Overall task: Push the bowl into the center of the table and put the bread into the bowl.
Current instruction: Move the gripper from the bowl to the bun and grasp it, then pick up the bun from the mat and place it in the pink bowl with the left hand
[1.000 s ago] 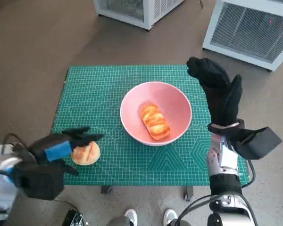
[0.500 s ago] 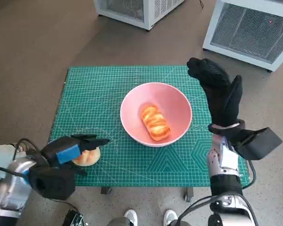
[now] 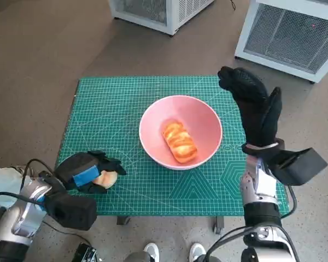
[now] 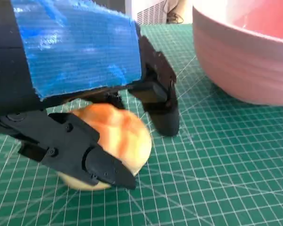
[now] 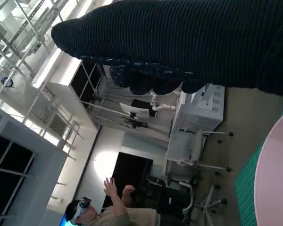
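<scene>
A pink bowl (image 3: 204, 117) stands near the middle of the green mat (image 3: 109, 103), with a long glazed bread (image 3: 179, 141) lying in it. A round bun (image 3: 107, 179) sits on the mat near its front left corner. My left hand (image 3: 86, 172) lies over the bun, and in the left wrist view its fingers (image 4: 161, 104) curl round the bun (image 4: 117, 137) from both sides; the bun still rests on the mat. The bowl's wall (image 4: 245, 61) is close beyond. My right hand (image 3: 256, 106) stands upright just right of the bowl, fingers apart, holding nothing.
Two white slatted units (image 3: 158, 11) (image 3: 290, 33) stand on the floor past the table's far edge. Shoes (image 3: 152, 251) show below the front edge. In the right wrist view, under the glove (image 5: 179, 42), a person (image 5: 108, 212) sits far off with hands raised.
My left hand has moved forward and dropped onto the round bun, its fingers closing round it. The right hand, the bowl and the long bread have not moved.
</scene>
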Controlling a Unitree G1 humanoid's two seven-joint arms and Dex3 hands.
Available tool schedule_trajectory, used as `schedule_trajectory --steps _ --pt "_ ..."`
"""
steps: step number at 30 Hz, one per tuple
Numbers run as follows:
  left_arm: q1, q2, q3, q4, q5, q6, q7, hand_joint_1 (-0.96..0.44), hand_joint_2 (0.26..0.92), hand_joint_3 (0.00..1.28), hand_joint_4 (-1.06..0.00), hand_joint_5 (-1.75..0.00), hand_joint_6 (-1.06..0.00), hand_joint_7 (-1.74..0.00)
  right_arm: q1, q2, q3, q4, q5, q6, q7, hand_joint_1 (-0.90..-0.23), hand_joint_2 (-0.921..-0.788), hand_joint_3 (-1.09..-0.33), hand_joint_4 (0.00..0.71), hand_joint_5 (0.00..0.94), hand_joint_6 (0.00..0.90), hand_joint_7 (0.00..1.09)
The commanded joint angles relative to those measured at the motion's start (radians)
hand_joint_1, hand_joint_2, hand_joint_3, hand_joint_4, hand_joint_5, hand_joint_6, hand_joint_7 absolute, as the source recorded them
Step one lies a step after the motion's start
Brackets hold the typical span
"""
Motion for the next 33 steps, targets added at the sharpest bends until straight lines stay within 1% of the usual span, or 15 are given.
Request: schedule_trajectory --steps 1,6,10,16,20,23,28,33 --pt "-0.02 0.031 0.037 -0.057 -0.031 0.014 -0.023 0.0 0.92 0.09 -0.65 -1.26 -0.63 -1.11 0.026 -0.001 -0.001 0.003 -0.007 0.008 -0.002 -0.661 -0.921 -0.708 0.259 0.001 0.116 0.52" --pt "-0.049 0.033 0.101 -0.137 -0.091 0.049 -0.039 0.0 0.92 0.09 -0.66 -1.28 -0.63 -1.09 0.022 -0.004 -0.004 0.01 -0.002 0.01 0.003 -0.66 -0.921 -0.708 0.259 0.001 0.115 0.52" --pt "-0.091 0.016 0.155 -0.205 -0.149 0.077 -0.034 0.0 0.92 0.09 -0.65 -1.31 -0.63 -1.07 0.018 -0.007 -0.006 0.015 0.002 0.013 0.007 -0.659 -0.921 -0.707 0.259 0.001 0.116 0.52" --pt "-0.192 -0.034 0.189 -0.251 -0.18 0.083 0.02 0.0 0.92 0.06 -0.68 -1.27 -0.66 -1.03 0.015 -0.004 -0.006 0.02 0.004 0.014 0.011 -0.658 -0.921 -0.707 0.259 0.0 0.115 0.52" --pt "-0.269 -0.074 0.183 -0.258 -0.175 0.082 0.059 0.0 0.918 0.05 -0.7 -1.23 -0.68 -1.03 0.014 -0.003 -0.006 0.023 0.007 0.015 0.015 -0.658 -0.921 -0.708 0.258 0.0 0.114 0.52" --pt "-0.327 -0.103 0.169 -0.266 -0.163 0.101 0.072 0.0 0.915 0.04 -0.72 -1.18 -0.69 -1.05 0.014 -0.004 -0.008 0.025 0.01 0.016 0.02 -0.66 -0.921 -0.708 0.257 0.0 0.114 0.52" --pt "-0.41 -0.149 0.13 -0.303 -0.109 0.173 0.072 0.0 0.913 0.04 -0.74 -1.1 -0.68 -1.12 0.013 -0.004 -0.011 0.029 0.014 0.016 0.028 -0.659 -0.921 -0.708 0.257 0.0 0.114 0.52" --pt "-0.48 -0.212 0.067 -0.298 -0.093 0.191 0.061 0.0 0.913 0.03 -0.73 -1.08 -0.69 -1.14 0.021 -0.004 -0.012 0.02 0.014 0.016 0.031 -0.654 -0.921 -0.711 0.255 0.0 0.112 0.52"
